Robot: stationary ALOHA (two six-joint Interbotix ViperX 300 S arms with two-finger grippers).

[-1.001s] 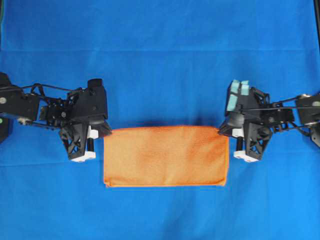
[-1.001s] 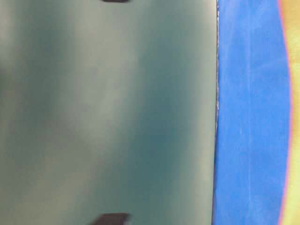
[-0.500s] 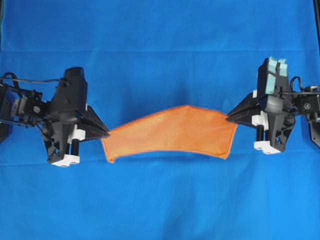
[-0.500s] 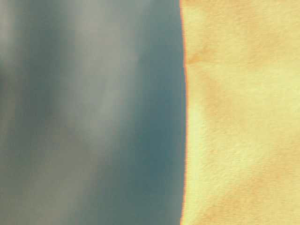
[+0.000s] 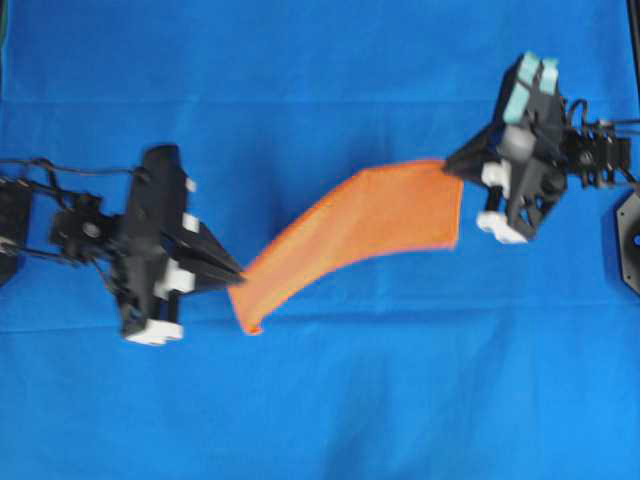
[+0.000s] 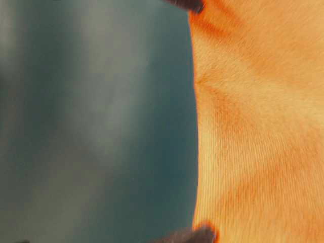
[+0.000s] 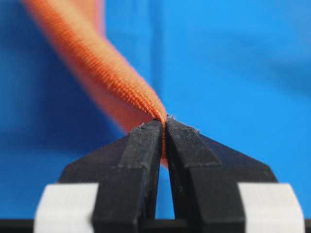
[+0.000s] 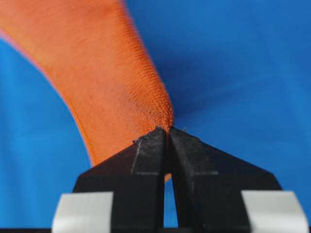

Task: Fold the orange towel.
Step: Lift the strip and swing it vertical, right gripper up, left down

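Overhead, both black pincers, left pincer and right pincer, clamp the nubby orange towel, a curved band.

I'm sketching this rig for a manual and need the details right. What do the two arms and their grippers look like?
Both arms are black, with open lattice-like brackets at the wrist and thin black cables running along them. The left gripper and the right gripper each taper to a pair of black wedge-shaped fingers mounted on white blocks. The right arm also carries pale teal foam-like pads on top.
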